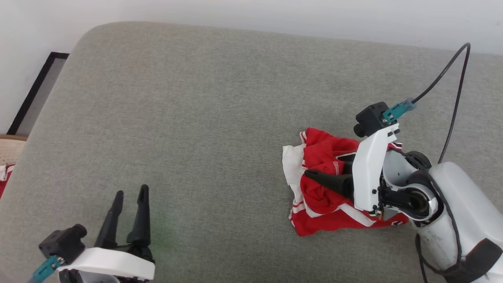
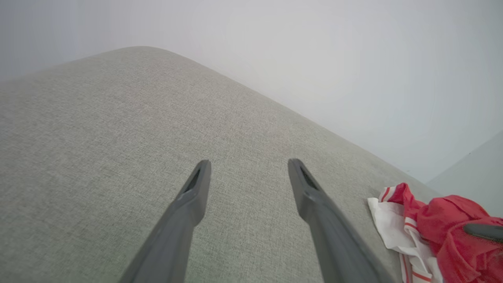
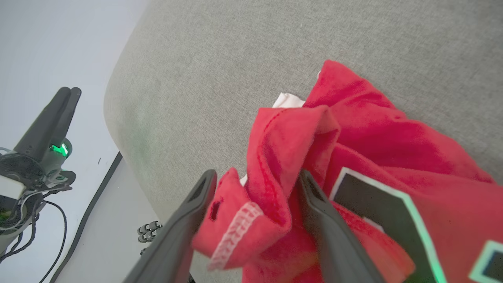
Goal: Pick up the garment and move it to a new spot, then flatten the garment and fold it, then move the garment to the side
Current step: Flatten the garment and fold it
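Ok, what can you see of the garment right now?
The garment is a red jersey of soft knit with white parts, red-white striped trim and black white-edged lettering. It lies crumpled in a heap on the grey cushion, toward its right side. A raised red fold sits between the spread fingers of the right tool.

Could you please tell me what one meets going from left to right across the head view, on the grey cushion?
left gripper → garment → right forearm
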Robot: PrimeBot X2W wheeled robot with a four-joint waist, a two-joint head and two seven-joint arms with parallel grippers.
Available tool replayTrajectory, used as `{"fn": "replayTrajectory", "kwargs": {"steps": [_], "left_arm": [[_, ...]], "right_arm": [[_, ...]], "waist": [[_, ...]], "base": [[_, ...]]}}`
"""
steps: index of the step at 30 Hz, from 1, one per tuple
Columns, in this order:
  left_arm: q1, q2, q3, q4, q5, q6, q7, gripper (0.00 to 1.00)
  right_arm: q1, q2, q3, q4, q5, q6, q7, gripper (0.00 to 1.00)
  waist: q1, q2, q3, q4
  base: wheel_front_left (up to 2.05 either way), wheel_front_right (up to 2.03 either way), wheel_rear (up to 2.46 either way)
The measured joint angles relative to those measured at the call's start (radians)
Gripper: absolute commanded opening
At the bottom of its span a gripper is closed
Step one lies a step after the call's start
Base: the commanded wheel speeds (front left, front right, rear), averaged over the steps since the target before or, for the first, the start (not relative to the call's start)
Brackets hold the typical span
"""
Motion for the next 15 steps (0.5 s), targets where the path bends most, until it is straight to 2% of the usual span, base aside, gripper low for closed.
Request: {"fn": "replayTrajectory", "kwargs": {"steps": [7, 15], "left_arm": [[0.005, 0.005, 0.029, -0.006, -0.006, 0.0, 0.0, 1.0], [0.007, 0.013, 0.042, -0.014, -0.003, 0.0, 0.0, 1.0]], "right_arm": [[-0.004, -0.032, -0.036, -0.073, 0.043, 0.0, -0.025, 1.0], [0.026, -0.097, -0.126, -0.15, 0.021, 0.0, -0.119, 1.0]], "waist": [[0.0, 0.0, -0.003, -0.037], [0.0, 0.0, -0.008, -0.091]], "base": [[0.0, 0.0, 0.0], [0.0, 0.0, 0.0]]}}
